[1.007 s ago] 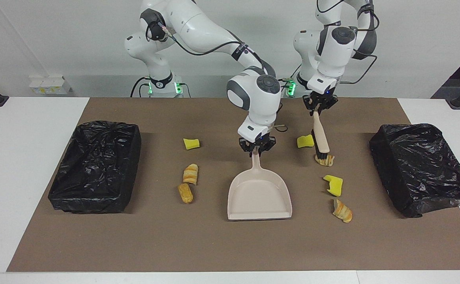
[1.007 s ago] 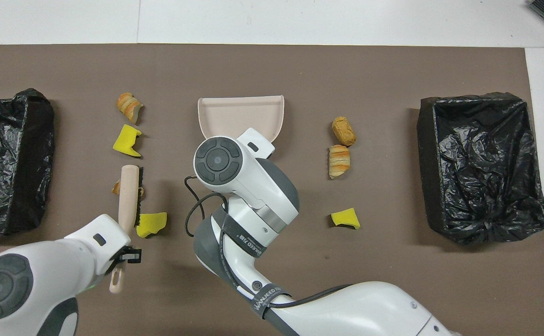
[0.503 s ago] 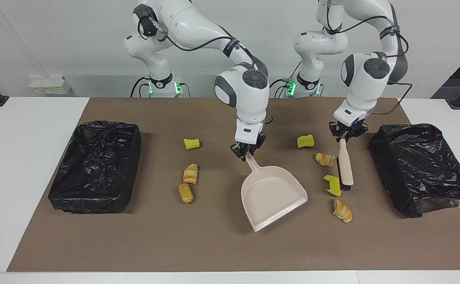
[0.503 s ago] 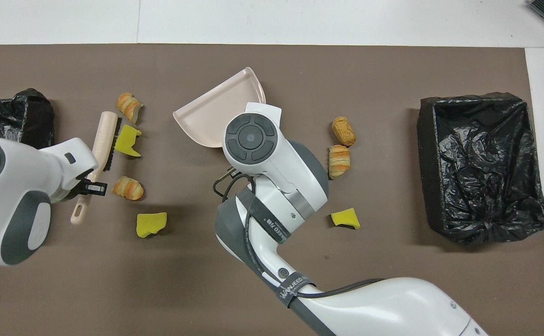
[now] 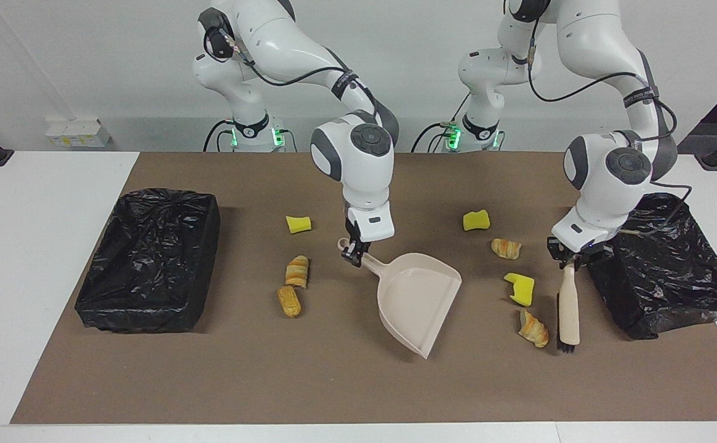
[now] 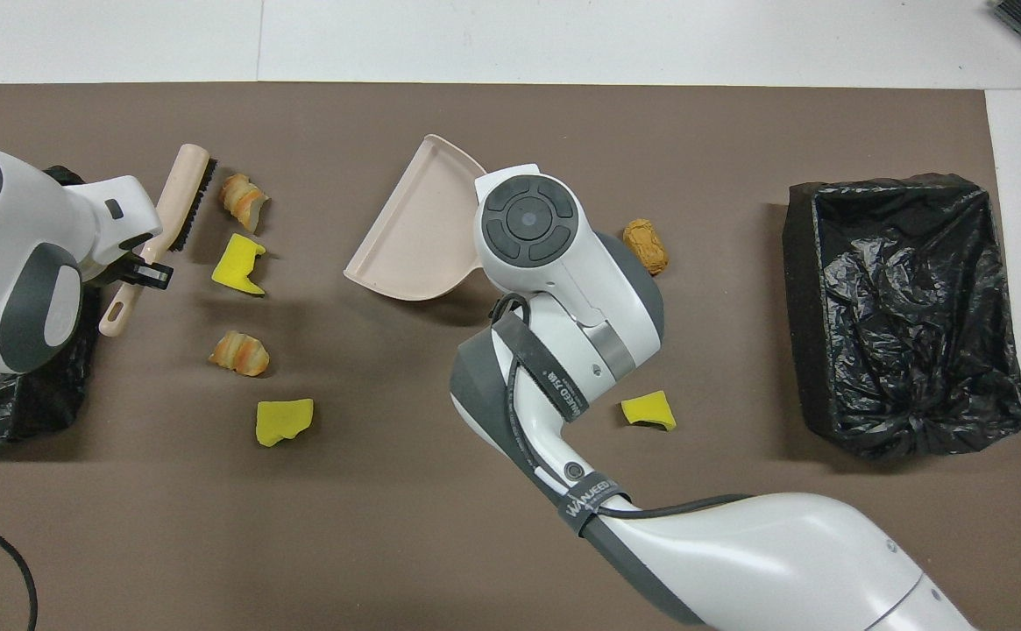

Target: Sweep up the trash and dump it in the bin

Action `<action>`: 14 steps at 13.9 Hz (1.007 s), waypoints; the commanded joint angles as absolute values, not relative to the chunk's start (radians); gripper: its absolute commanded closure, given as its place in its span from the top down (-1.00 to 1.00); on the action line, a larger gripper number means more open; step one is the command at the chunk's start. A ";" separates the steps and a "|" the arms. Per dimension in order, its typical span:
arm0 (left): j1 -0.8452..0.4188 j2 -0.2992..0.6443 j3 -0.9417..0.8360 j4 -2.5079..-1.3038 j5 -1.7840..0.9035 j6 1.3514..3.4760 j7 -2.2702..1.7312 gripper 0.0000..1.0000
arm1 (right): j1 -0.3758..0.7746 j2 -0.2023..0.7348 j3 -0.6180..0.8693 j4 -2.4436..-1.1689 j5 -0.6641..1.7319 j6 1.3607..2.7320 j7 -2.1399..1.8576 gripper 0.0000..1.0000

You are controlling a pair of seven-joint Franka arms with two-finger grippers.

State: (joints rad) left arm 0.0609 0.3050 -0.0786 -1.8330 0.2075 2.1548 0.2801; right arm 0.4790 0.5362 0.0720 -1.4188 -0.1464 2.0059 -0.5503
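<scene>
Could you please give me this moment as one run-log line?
left end effector: shut on brush, beside pastry piece | right end effector: shut on dustpan, mouth turned toward brush | dustpan: empty

The robots are faced from high across the table (image 5: 1, 258). The brown mat (image 6: 492, 543) is viewed steeply from above. The mat is shared by both views.

A white desk (image 5: 38, 258) carries a brown mat (image 5: 333, 381). On the mat lie two black-lined bins (image 5: 149, 258) (image 5: 660, 264), one at each end, and between them seven bits of trash: three yellow sponge chunks (image 5: 298, 224) (image 5: 476, 219) (image 5: 520, 288), three striped pastry pieces (image 5: 297, 271) (image 5: 289, 301) (image 5: 506, 248) (image 5: 533, 328) and a peanut.
</scene>
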 commanded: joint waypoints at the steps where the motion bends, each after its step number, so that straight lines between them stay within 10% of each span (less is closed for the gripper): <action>1: 0.071 0.321 -0.095 -1.802 0.202 2.085 0.435 -1.00 | 0.448 0.525 0.081 -1.442 -0.172 2.022 -0.729 -1.00; 14: -0.169 0.156 -0.098 -2.010 0.198 1.891 0.546 -1.00 | 0.414 0.531 0.081 -1.512 -0.282 2.129 -1.112 -1.00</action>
State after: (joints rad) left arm -0.1607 0.2015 -0.1120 -1.9625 0.2049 1.8887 0.5742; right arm 0.4297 0.5507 0.0701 -1.4710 -0.2549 2.0940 -1.0561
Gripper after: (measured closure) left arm 0.731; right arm 0.678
